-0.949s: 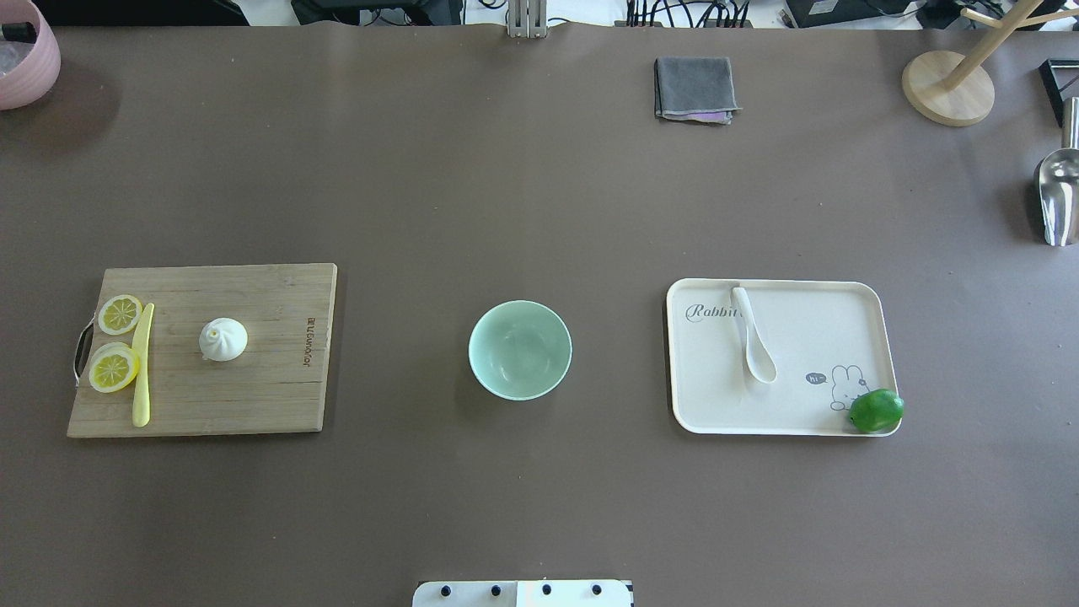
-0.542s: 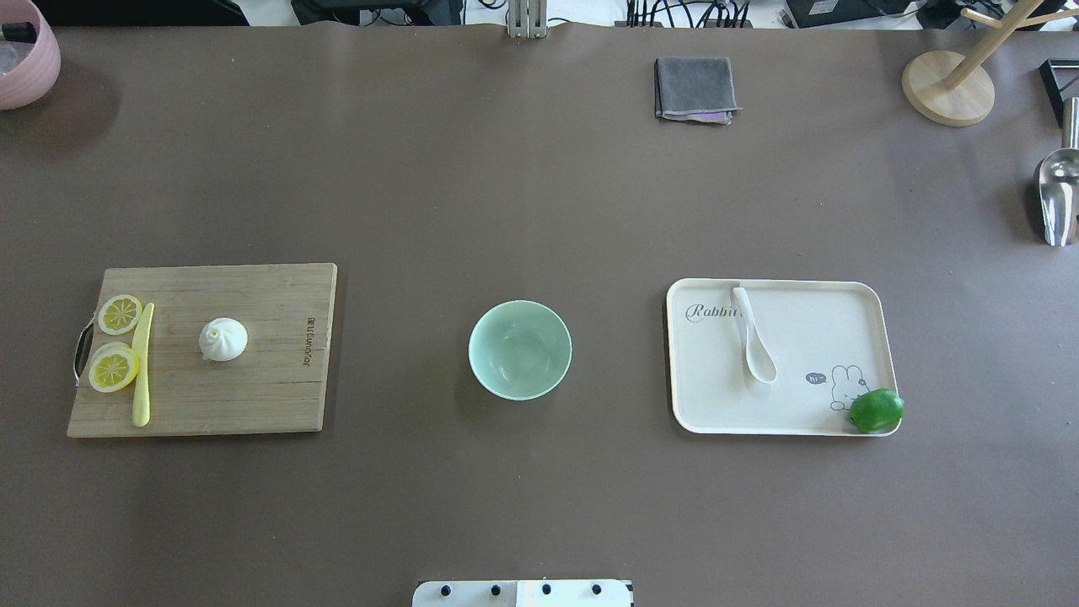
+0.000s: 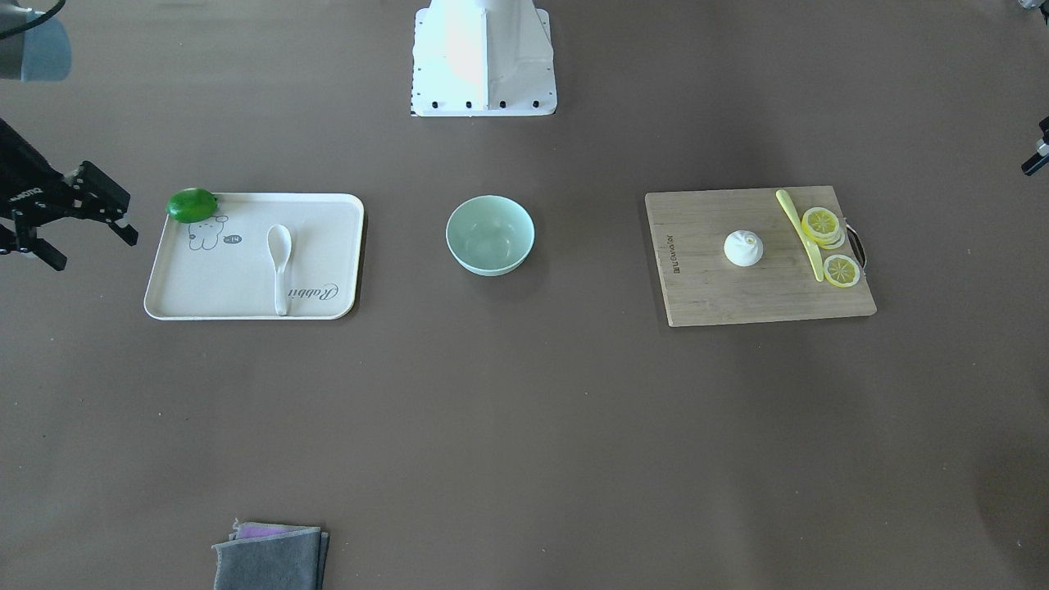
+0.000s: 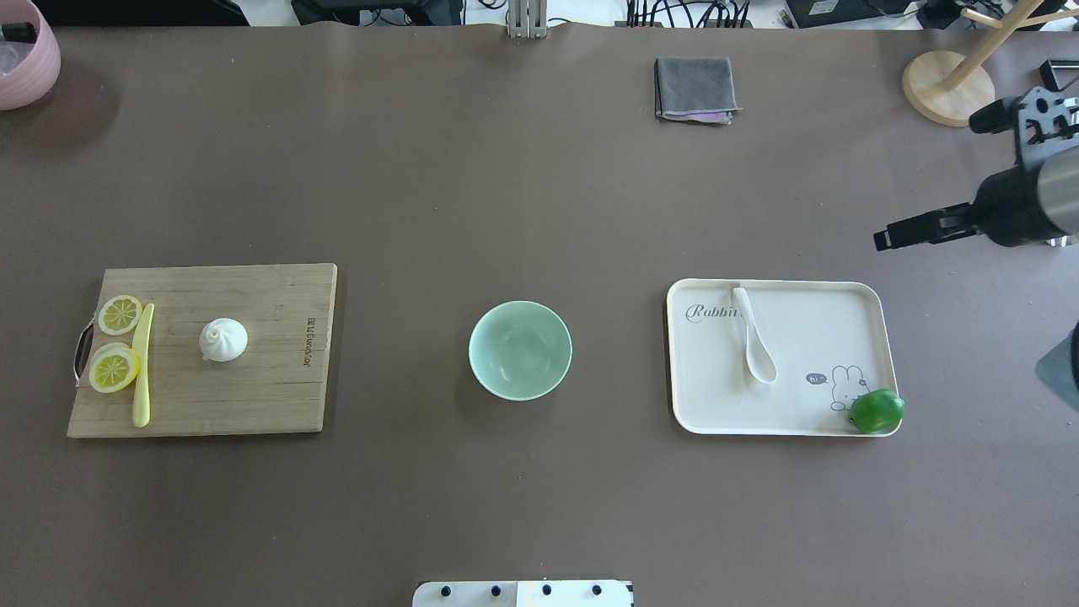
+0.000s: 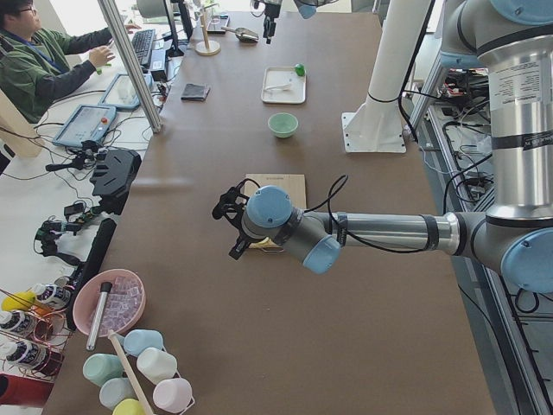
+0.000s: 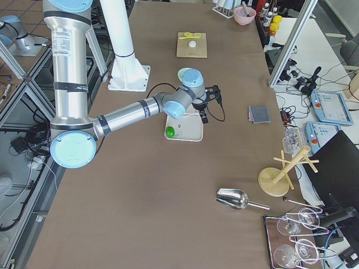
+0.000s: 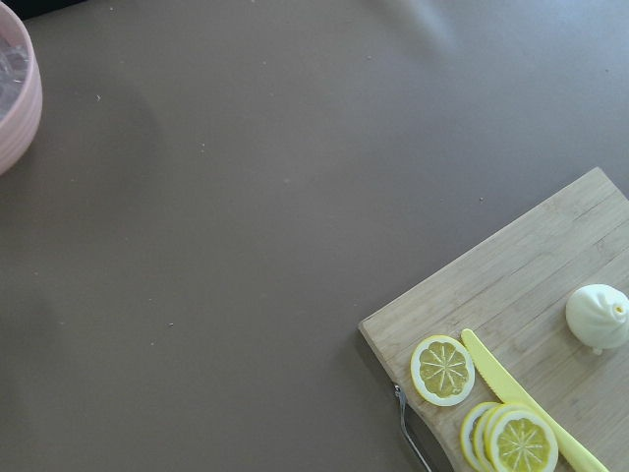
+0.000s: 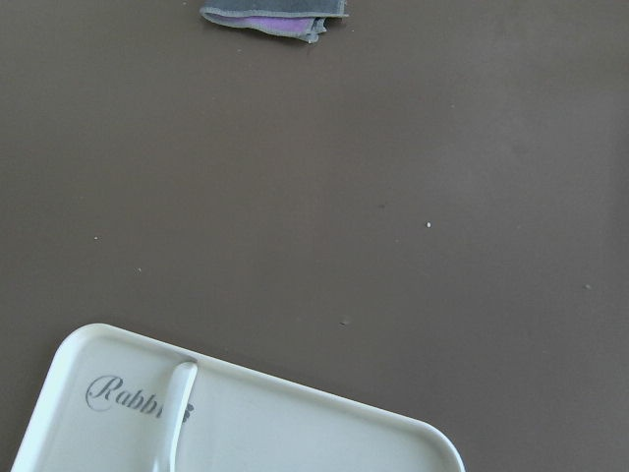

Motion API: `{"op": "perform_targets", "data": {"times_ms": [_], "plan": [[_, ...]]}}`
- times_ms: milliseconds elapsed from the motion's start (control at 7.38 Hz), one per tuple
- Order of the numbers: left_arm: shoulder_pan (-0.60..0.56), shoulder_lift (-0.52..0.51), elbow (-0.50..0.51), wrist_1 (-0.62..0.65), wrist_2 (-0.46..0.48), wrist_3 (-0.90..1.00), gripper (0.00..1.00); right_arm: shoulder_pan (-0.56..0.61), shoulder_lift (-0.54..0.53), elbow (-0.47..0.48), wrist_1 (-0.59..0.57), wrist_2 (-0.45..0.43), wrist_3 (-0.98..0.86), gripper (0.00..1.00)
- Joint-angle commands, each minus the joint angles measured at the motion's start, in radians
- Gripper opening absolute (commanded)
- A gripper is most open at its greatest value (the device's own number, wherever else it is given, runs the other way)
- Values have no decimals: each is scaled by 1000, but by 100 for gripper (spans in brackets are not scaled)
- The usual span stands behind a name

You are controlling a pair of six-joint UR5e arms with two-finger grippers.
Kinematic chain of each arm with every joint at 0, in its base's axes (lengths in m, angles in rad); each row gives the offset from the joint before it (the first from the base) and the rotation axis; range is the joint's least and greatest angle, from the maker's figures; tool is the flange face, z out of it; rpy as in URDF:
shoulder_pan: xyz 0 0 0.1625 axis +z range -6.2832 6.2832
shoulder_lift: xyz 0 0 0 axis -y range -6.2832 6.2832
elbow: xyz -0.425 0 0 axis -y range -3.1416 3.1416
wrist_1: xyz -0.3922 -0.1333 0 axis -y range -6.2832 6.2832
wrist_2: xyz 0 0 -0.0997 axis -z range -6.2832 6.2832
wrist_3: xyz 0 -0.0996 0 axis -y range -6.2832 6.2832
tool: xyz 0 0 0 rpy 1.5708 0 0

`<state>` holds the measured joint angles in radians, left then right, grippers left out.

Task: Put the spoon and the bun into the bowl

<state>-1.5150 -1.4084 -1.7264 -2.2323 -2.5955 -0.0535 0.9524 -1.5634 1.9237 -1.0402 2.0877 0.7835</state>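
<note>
Mint-green bowl [image 4: 520,350], white pleated bun [image 4: 223,340], glossy white spoon [image 4: 753,335], cream rabbit-print tray [image 4: 801,409], green lime [image 4: 876,410], yellow lemon slices [image 4: 114,368], brown counter [image 4: 506,185].

Right wrist view: the bottom edge cuts off the spoon [image 8: 175,413], leaving only its handle tip, and most of the tray [image 8: 295,433]. Left wrist view: the knife [image 7: 496,374] runs off the bottom edge. Front-facing view: the left tool [image 3: 1037,152] is a sliver at the edge, its jaws unreadable.

- "Rabbit" is printed in grey script on the cream tray [image 3: 205,283], near one short edge.
- "hi~" stands in a small dark speech bubble on the same tray, beside the rabbit drawing [image 3: 199,235].
- The wooden cutting board [image 3: 721,291] bears a burnt-in brand mark, too small to read.
</note>
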Motion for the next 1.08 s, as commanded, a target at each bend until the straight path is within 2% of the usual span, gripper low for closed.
{"op": "perform_targets", "data": {"times_ms": [0, 271, 407, 678, 949], "plan": [[24, 12, 1, -72, -1, -75, 99, -295, 60, -21, -1, -332, 213, 100], [27, 12, 1, -73, -2, -75, 99, -441, 62, -54, -1, -508, 267, 100], [29, 14, 1, -75, -3, -75, 99, -455, 71, -74, -1, -521, 267, 97], [29, 14, 1, -75, -3, -75, 99, -460, 94, -104, -1, -523, 267, 68], [29, 16, 1, -75, -3, -75, 99, -458, 138, -149, -1, -525, 267, 64]]}}
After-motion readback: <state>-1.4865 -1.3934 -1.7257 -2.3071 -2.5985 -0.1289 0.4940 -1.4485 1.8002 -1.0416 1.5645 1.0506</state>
